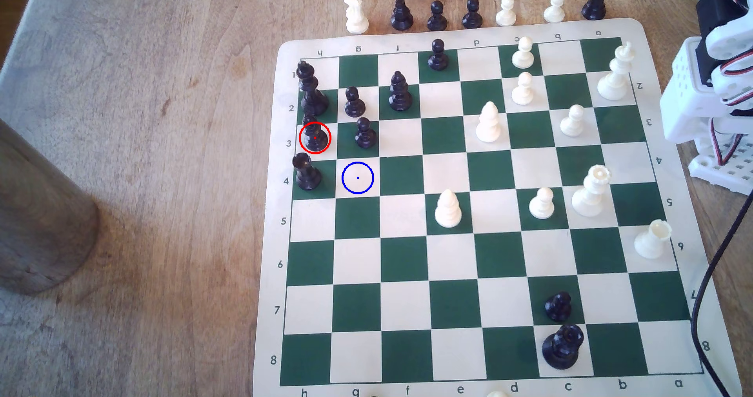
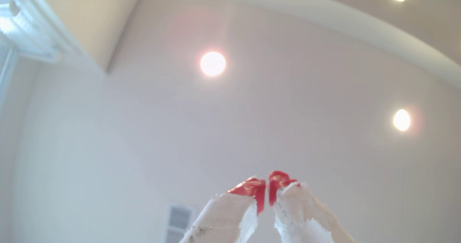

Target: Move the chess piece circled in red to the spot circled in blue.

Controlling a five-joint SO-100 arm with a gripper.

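Observation:
The chess piece, glossy black, stands inside the red ring on the board's h3 square at the exterior view's left. One square diagonally nearer lies the spot, a cream square with a blue ring and dot, bare. In the wrist view my gripper points up at the ceiling, its two red-tipped, cloth-wrapped fingers nearly touching with nothing between them. The arm's white body sits folded off the board at the exterior view's right, far from the piece.
A black rook stands just left of the spot, a black pawn just behind it, and the black king behind the ringed piece. White pieces fill the board's right half. Captured pieces line the far edge. A black cable runs along the right.

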